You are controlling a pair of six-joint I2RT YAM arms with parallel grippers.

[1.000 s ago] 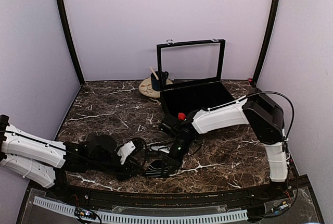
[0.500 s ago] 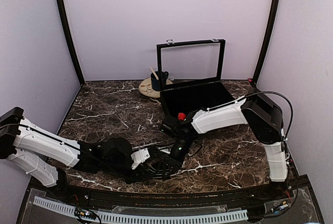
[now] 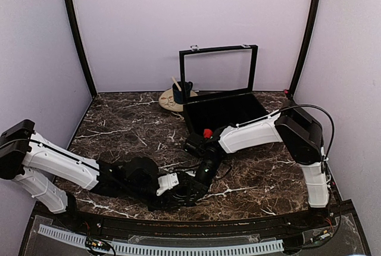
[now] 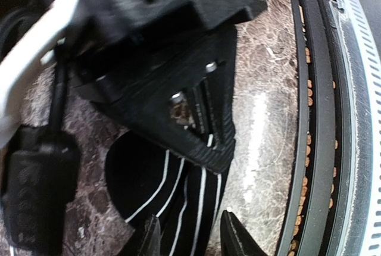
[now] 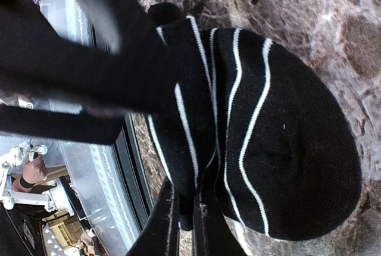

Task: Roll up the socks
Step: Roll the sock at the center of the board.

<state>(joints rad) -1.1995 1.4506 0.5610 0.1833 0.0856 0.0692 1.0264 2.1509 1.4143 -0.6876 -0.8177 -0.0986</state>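
sock (image 5: pixel 280 143): black with white stripes, bunched up on the tabletop (image 3: pixel 119 125) near my front edge, between my two hands
right hand (image 5: pixel 184 232): fingers pressed together, pinching a fold at the sock's edge
left hand (image 4: pixel 190 241): fingers part spread, one on each side of the sock; can't tell if I'm squeezing it
hands: right one just beside my left, very close
box (image 3: pixel 226 110): black, lid up, well apart from the sock

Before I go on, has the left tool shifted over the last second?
Yes. The left tool slid right along the dark marble table's near edge, over the black white-striped sock.
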